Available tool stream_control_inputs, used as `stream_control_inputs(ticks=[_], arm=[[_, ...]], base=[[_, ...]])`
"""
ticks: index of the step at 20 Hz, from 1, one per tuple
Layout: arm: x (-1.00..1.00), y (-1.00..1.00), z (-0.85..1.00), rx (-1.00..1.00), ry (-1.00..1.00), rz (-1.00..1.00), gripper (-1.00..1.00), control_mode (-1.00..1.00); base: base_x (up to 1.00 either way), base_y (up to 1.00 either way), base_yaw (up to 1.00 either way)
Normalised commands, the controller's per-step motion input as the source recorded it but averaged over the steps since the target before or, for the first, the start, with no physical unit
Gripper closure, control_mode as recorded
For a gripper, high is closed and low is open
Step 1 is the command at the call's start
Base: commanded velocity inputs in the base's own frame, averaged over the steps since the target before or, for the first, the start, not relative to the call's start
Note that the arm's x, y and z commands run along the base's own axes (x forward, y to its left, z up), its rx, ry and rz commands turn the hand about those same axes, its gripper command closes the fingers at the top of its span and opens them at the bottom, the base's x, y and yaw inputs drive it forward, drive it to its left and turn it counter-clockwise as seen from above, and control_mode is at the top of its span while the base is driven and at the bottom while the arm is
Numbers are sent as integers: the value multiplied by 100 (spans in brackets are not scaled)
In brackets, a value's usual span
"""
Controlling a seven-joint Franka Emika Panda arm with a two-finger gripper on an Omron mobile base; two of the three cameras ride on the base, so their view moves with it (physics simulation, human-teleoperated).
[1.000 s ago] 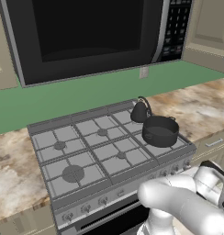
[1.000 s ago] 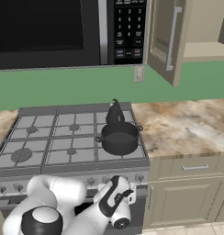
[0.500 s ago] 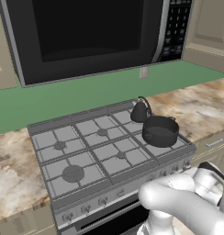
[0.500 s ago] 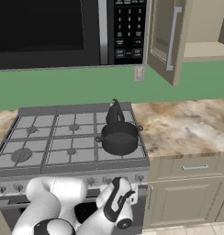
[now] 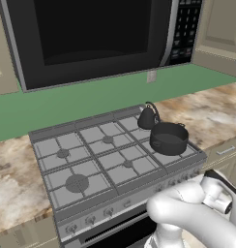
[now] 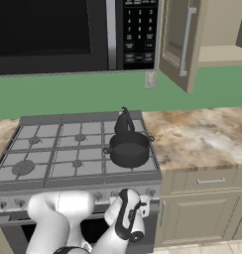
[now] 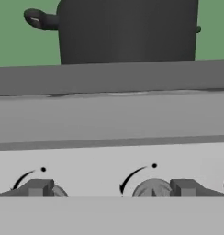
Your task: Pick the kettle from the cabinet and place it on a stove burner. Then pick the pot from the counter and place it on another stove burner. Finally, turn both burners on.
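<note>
Hand (image 7: 111, 188) open at knobs (image 7: 153, 188), pot (image 7: 127, 31) above/behind.

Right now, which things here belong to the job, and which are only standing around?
Job: kettle and pot on the stove burners; cabinet, door open; open gripper facing the knobs.
Not needed: microwave, wall outlet, counter, drawer.

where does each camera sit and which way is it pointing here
Left base view: behind the arm on its left, looking down at the range, with the kettle behind the pot; white arm at lower right.
Right base view: behind on the right, same range, open cabinet above the counter; arm at lower left.
Hand view: low, facing the range front; claw tips before the knobs.
All three share the pot.
</note>
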Motion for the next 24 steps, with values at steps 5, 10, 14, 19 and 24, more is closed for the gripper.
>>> stream_control_inputs(ticks=[5,10,14,19,24], arm=[[17,-13,-24,0,0,0,-100,-100],[15,-24,-20,0,0,0,-100,-100],[17,-16,-15,0,0,0,-100,-100],[16,0,-10,0,-2,0,-100,-100],[15,2,-8,0,-4,1,100,-100]], base=[[0,0,0],[0,0,0],[0,0,0],[0,0,0],[0,0,0]])
